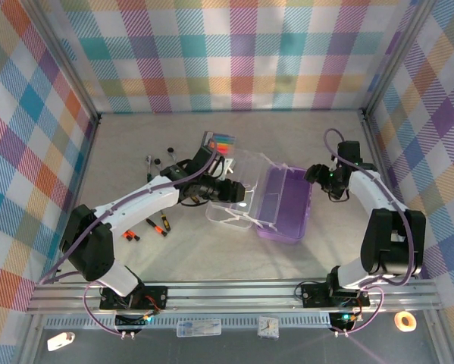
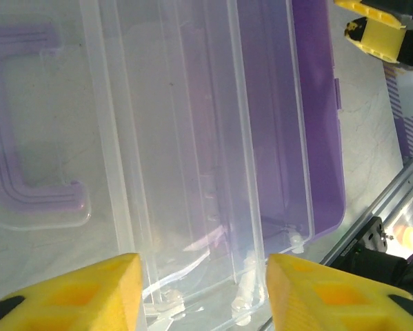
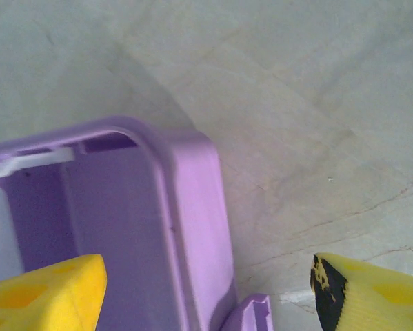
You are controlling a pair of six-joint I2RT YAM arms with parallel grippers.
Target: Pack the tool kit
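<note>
Beneath left tool (image 2: pixel 203 279), tool kit (image 2: pixel 192 152)

Robotics lab test cell. Checked multicolour fabric walls (image 1: pixel 234 53) on aluminium frame post (image 1: pixel 67 68). Grey tabletop (image 1: pixel 287 144). Left arm (image 1: pixel 128 208) and right arm (image 1: pixel 389 239) bolted to aluminium rail (image 1: pixel 234 292). Tape roll (image 1: pixel 405 321) on front ledge.

Looking at my left arm (image 1: pixel 128 208) and right arm (image 1: pixel 386 201): white shells, black joints, a purple cable (image 1: pixel 326 141) looping along each. Black bases (image 1: pixel 132 298). My fingers (image 2: pixel 75 293) are chunky yellow blocks, and one right finger (image 3: pixel 371 293) is scuffed black at its edge.
</note>
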